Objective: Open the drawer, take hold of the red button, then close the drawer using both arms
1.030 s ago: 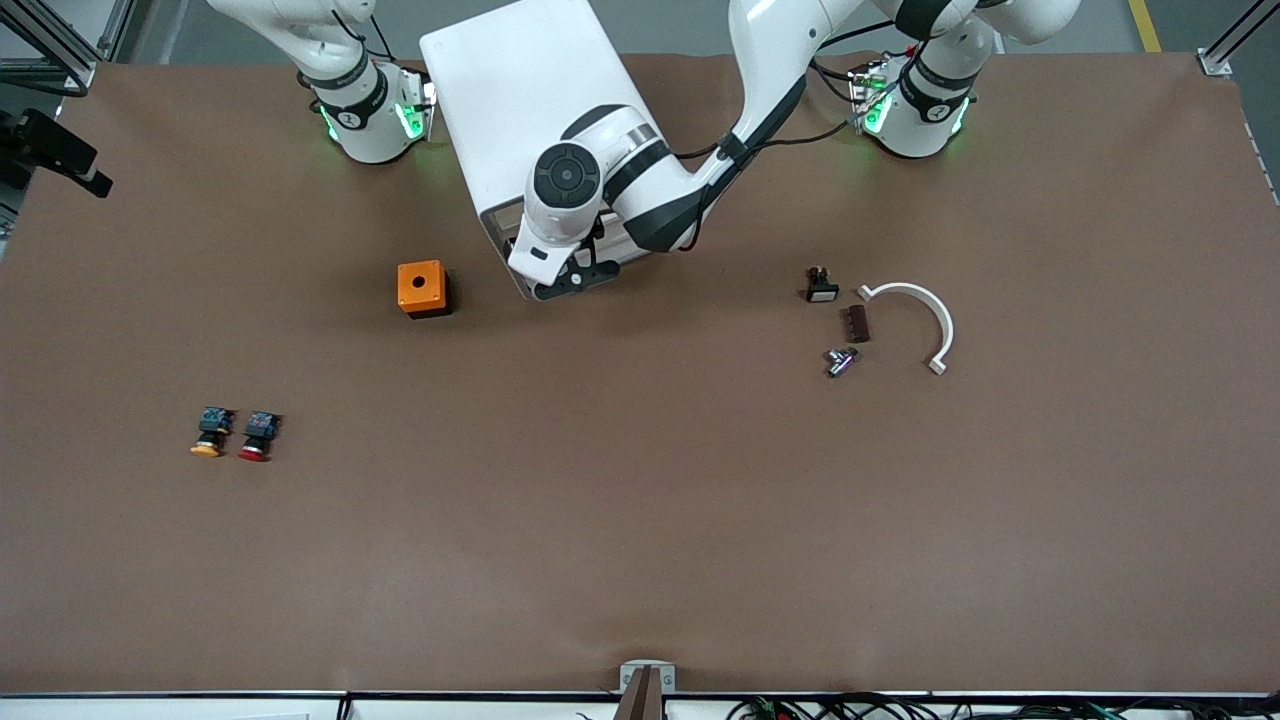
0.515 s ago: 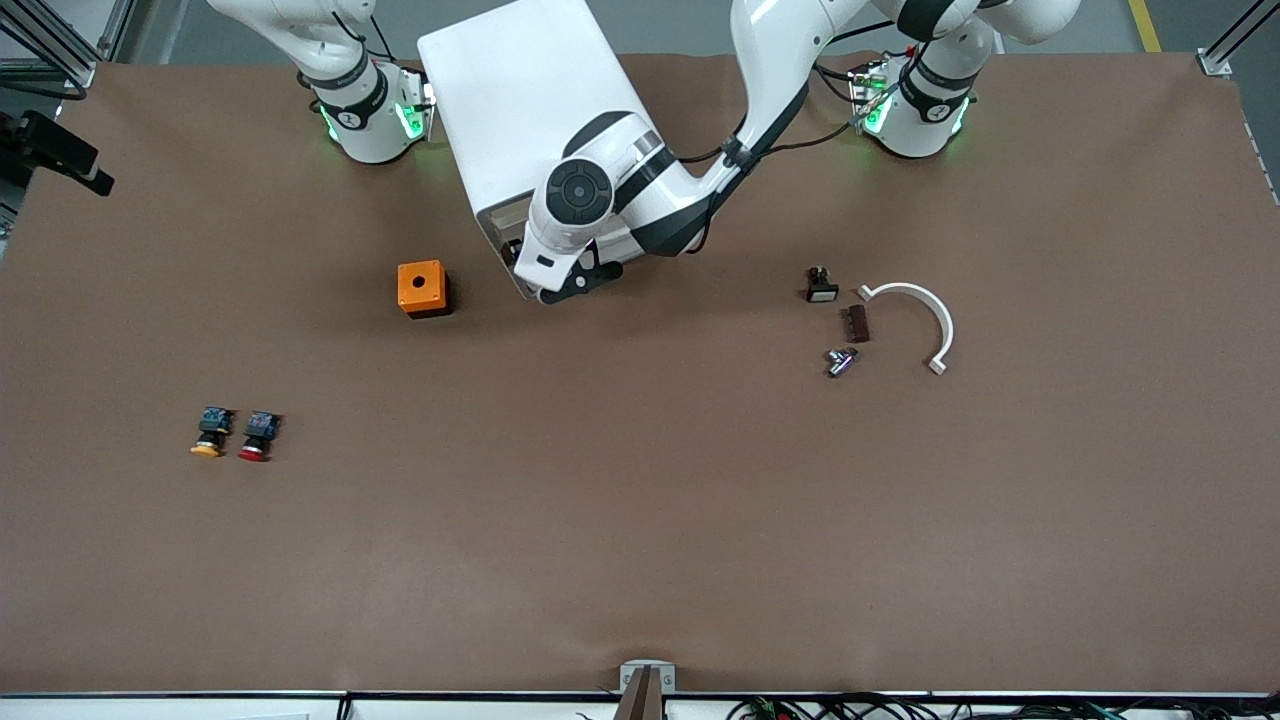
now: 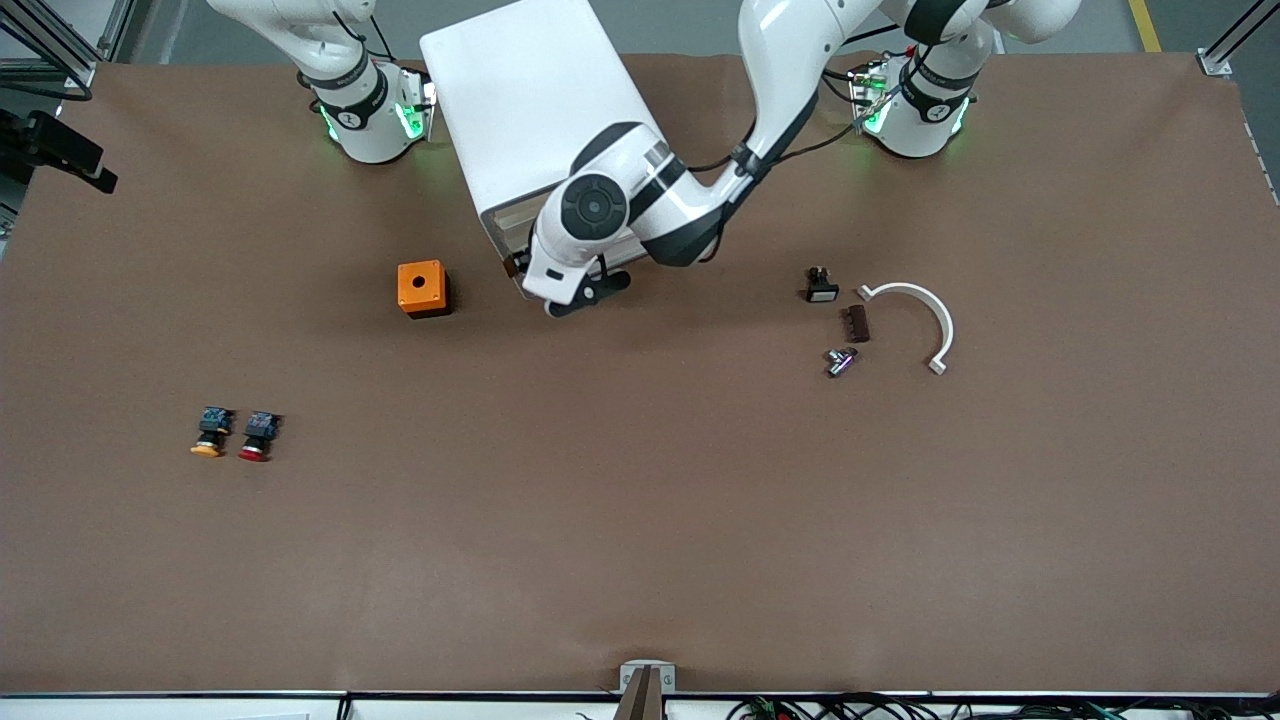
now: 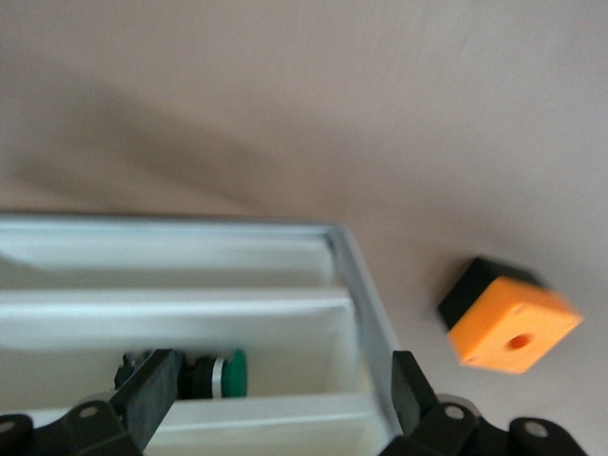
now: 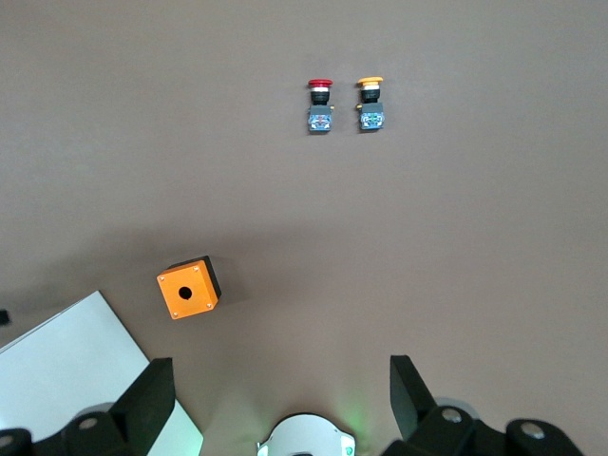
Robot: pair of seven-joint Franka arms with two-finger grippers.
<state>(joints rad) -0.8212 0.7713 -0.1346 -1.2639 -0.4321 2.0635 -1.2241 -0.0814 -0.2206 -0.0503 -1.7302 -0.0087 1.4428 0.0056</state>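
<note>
The white cabinet [image 3: 520,110] stands between the two arm bases. Its top drawer [image 3: 508,240] is closed. In the left wrist view the drawer [image 4: 285,418] holds a green-capped button [image 4: 214,372]. My left gripper [image 3: 585,292] is open at the drawer front, with its fingers [image 4: 152,391] on either side of the drawer's corner. The red-capped button [image 3: 256,437] lies on the table toward the right arm's end, beside its orange-capped twin [image 3: 209,434]. My right gripper [image 5: 277,394] is open and empty, high over the table, with the red-capped button [image 5: 320,104] in its view.
An orange cube with a hole [image 3: 422,288] sits beside the cabinet toward the right arm's end. Toward the left arm's end lie a small black part [image 3: 821,286], a brown piece [image 3: 856,323], a metal part [image 3: 840,360] and a white arc [image 3: 915,310].
My left hand has moved a little away from the cabinet, toward the front camera. The right arm and the things on the table have not moved.
</note>
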